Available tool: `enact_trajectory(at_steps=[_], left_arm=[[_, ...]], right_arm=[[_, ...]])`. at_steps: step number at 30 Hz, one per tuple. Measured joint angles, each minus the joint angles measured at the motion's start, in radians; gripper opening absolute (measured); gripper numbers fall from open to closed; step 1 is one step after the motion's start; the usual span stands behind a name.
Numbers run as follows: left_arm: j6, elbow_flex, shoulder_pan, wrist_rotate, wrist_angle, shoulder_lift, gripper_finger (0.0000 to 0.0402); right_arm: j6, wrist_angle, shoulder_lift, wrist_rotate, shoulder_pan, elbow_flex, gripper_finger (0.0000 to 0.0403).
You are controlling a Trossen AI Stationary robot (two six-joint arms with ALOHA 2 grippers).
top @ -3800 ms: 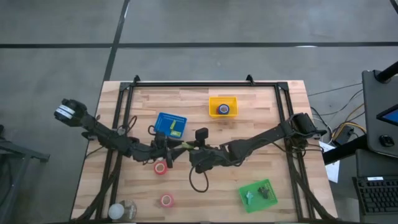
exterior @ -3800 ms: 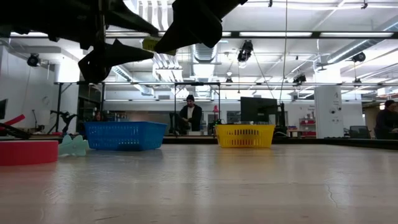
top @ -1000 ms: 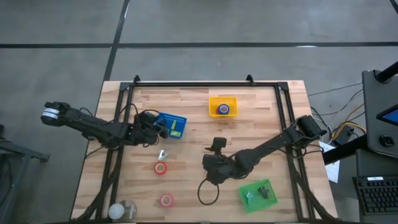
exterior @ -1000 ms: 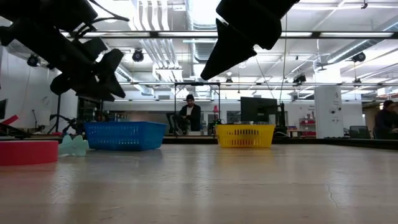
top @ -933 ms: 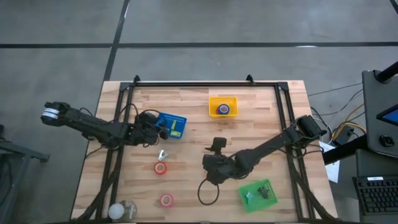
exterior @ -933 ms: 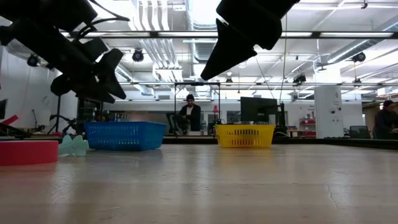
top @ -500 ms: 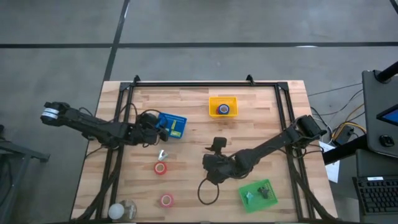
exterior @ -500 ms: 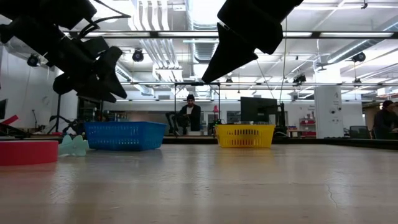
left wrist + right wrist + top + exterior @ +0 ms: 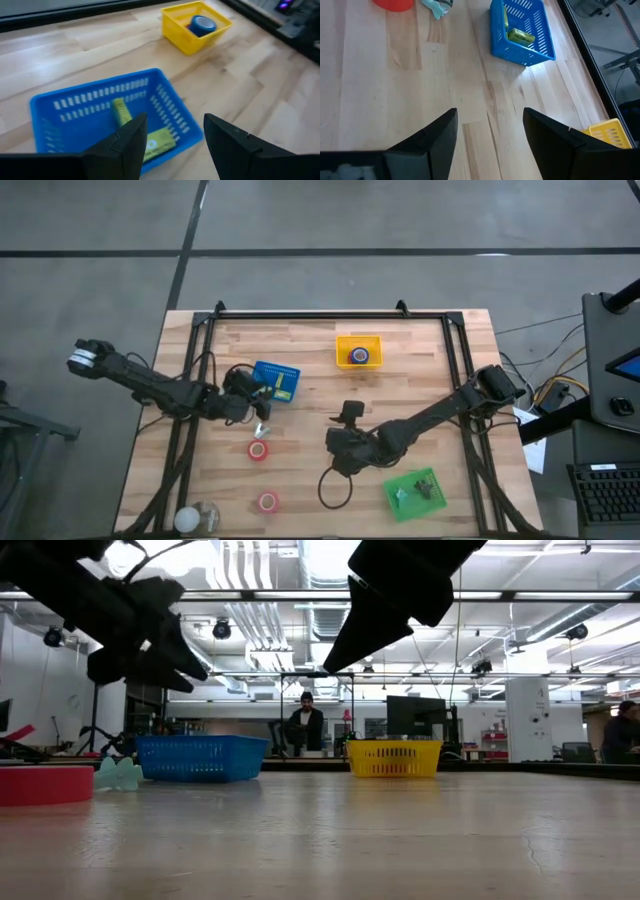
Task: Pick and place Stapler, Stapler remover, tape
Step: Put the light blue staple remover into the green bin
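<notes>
A yellow-green stapler (image 9: 150, 140) lies in the blue basket (image 9: 275, 380). The blue tape roll (image 9: 360, 356) sits in the yellow basket (image 9: 358, 340). Two red tape rolls (image 9: 258, 450) (image 9: 267, 502) lie flat on the table, and a pale teal stapler remover (image 9: 262, 428) rests near the upper one. My left gripper (image 9: 258, 404) hovers open just near-left of the blue basket and above the table. My right gripper (image 9: 336, 448) hangs open over the table's middle, its fingers pointing toward the left side.
A green basket (image 9: 415, 490) holding a small pale item stands at the near right. A clear roll-like object (image 9: 197, 518) sits at the near left corner. A black cable loops (image 9: 335, 485) below the right arm. A dark frame (image 9: 330, 313) rims the table.
My left gripper has shifted a little toward the far edge and the blue basket, staying open. The right arm has moved a little to the right and nothing on the table has moved.
</notes>
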State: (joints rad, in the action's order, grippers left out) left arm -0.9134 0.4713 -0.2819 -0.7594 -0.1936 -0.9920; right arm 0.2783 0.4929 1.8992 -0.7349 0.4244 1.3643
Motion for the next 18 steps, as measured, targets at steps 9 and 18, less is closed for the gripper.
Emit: enact_trajectory(at_steps=[9, 18], left_arm=[[0.155, 0.000, -0.165, -0.080, 0.213, 0.000, 0.0197], [0.162, -0.012, -0.287, -0.123, 0.238, -0.006, 0.0197]], right_arm=[[-0.015, -0.021, 0.000, 0.011, 0.001, 0.000, 0.0221], [-0.068, -0.137, 0.000, 0.089, 0.001, -0.013, 0.0221]])
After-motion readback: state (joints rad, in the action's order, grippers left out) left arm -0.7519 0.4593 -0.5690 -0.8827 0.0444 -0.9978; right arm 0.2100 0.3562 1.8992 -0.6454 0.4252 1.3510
